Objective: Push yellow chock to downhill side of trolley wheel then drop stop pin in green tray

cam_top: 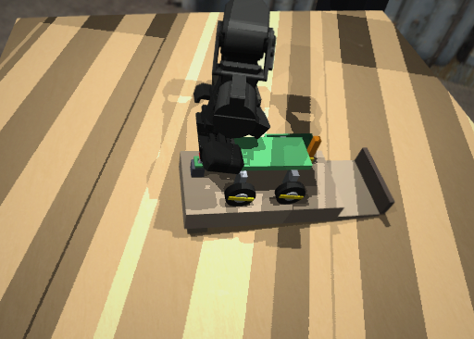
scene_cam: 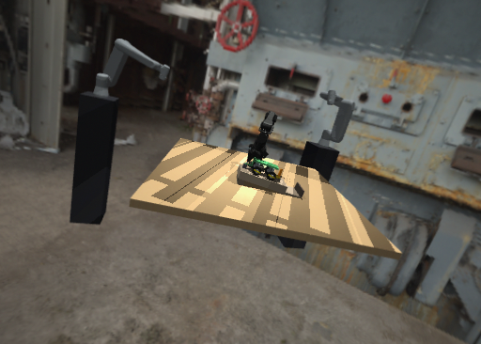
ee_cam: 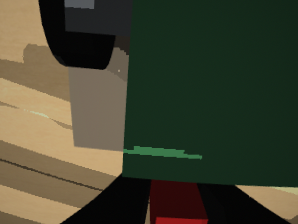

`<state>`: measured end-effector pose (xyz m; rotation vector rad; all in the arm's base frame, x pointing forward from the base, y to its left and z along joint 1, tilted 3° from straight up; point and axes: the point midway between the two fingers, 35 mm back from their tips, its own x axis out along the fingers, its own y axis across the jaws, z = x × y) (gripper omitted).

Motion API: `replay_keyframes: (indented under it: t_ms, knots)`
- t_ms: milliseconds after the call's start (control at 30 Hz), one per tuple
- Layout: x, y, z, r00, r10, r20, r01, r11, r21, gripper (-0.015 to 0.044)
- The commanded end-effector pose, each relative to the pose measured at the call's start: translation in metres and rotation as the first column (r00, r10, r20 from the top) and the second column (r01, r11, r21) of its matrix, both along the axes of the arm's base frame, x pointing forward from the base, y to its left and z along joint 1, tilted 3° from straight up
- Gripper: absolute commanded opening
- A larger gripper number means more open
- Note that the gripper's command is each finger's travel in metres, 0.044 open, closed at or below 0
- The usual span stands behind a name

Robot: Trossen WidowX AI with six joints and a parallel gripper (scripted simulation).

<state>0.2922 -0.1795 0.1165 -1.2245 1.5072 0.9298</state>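
The trolley's green deck (cam_top: 282, 152) (ee_cam: 215, 90) is over the grey ramp (cam_top: 264, 219) (ee_cam: 97, 110), with two near wheels (cam_top: 240, 194) (cam_top: 290, 193) showing. The stop pin's red head (ee_cam: 181, 220) is at the uphill end, almost hidden by the gripper in the top view. My gripper (ee_cam: 166, 163) (cam_top: 204, 158) is shut on the red head, one black finger against each side. The chock's orange handle (cam_top: 315, 145) rises at the trolley's downhill end; its base is mostly hidden, so wheel contact cannot be seen. I cannot make out a separate green tray.
A dark stop board (cam_top: 375, 181) stands across the ramp's low end. A dark grey block (cam_top: 197, 168) sits at the uphill end beneath the gripper. The arm (cam_top: 243, 43) reaches in from the back over the striped table (cam_top: 153, 284) (scene_cam: 207, 213).
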Motion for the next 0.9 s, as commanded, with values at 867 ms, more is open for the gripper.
replay_keyframes:
  t_ms: [867]
  knots:
    - [-0.002, 0.003, 0.017, 1.000, 0.003, -0.003, -0.003, 1.000, -0.002, 0.0000]
